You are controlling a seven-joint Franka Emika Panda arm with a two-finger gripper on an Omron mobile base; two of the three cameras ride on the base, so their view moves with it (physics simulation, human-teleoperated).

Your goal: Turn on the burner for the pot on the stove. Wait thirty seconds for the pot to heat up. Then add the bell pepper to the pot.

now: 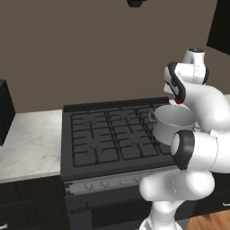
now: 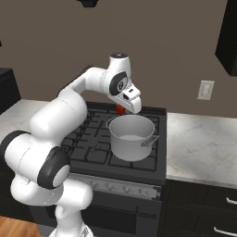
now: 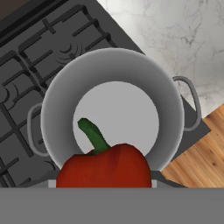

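Holding bell pepper (image 3: 103, 168) clenched in pincer (image 2: 124, 109), directly above open pot (image 2: 132, 137); pot sits on right near grate of stove (image 1: 96, 134); pot interior bare.

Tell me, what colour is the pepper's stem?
Green, curving up from the red bell pepper held above the pot; clearest in the hand view.

My arm (image 2: 69, 111) is glossy white, built of fat rounded links. Dark bands ring my joints, and my wrist carries a black disc.

Soft, even rendered light, no glare or blur; faint shading inside the pot (image 3: 116, 118).
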